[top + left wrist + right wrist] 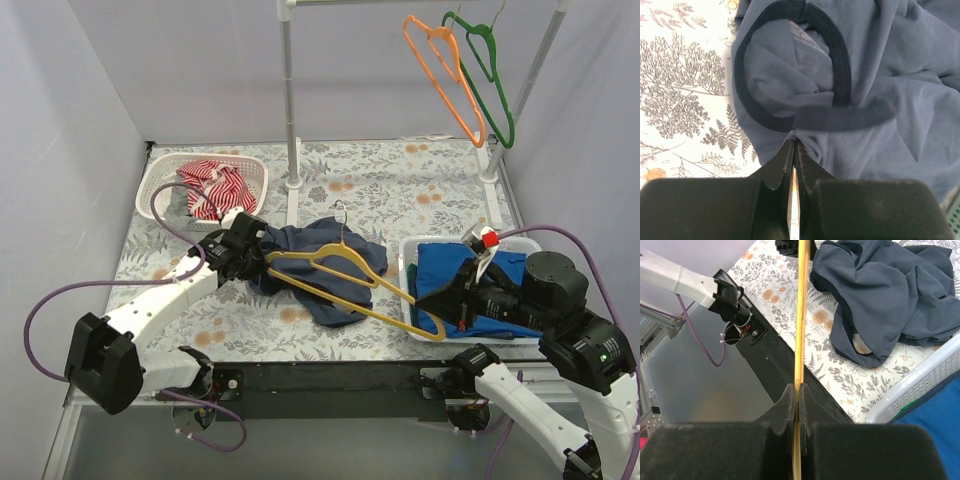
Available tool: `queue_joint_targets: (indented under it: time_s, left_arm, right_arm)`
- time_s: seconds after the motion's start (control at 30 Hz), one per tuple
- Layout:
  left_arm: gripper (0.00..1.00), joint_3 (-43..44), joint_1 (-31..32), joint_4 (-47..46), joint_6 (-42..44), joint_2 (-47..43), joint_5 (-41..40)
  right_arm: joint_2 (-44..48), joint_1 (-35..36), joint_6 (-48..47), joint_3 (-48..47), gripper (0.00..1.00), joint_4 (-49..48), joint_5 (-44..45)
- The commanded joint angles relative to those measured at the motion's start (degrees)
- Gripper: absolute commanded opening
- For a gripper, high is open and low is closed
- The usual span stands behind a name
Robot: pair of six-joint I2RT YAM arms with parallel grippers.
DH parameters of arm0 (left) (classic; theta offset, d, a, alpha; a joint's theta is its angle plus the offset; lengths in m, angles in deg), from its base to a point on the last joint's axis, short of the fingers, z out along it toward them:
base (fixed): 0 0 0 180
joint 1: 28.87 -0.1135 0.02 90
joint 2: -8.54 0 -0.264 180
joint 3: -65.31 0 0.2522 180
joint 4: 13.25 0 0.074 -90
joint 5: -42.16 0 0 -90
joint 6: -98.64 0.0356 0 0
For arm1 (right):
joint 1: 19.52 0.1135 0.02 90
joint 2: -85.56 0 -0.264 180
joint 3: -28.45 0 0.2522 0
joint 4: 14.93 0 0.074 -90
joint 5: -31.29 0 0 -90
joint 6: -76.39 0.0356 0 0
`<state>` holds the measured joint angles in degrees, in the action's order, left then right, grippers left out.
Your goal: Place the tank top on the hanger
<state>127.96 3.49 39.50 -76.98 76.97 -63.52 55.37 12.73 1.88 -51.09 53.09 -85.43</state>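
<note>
The dark navy tank top [325, 268] lies crumpled mid-table, with the yellow hanger [392, 320] slanting across it, hook toward the back. My left gripper [262, 250] is at the garment's left edge. In the left wrist view that gripper [794, 142] is shut on a fold of the tank top [880, 75], just below a dark-bound opening. At the hanger's right end, over the right basket, is my right gripper [425, 303]. The right wrist view shows the gripper [799, 390] shut on the hanger's thin bar [801, 315], and the tank top [880, 295] lies beyond.
A white basket [160, 175] at the back left holds a red-and-white striped cloth [215, 187]. Another white basket [410, 245] at the right holds a royal-blue cloth [445, 270]. An orange hanger [445, 75] and a green hanger [492, 80] hang on the rack [290, 120].
</note>
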Motion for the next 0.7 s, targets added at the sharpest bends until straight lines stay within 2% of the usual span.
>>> queue_joint_targets:
  time_s: [0.0, 0.27, 0.43, 0.67]
  left_arm:
    - [0.0, 6.04, -1.94, -0.31, 5.11, 3.81, -0.14]
    - [0.0, 11.94, -3.09, 0.13, 8.98, 6.46, 1.35]
    - [0.0, 11.32, -3.09, 0.92, 9.86, 3.48, 2.59]
    - [0.0, 10.53, -3.09, 2.76, 10.57, -0.39, 5.75]
  right_arm:
    - [0.58, -0.17, 0.42, 1.6, 0.01, -1.96, -2.19]
    - [1.19, -0.17, 1.74, 7.06, 0.01, -6.62, -1.06]
    - [0.66, -0.17, 1.65, 9.0, 0.01, -9.25, 4.92]
    - [0.05, -0.17, 2.27, 11.28, 0.01, -15.76, 5.98]
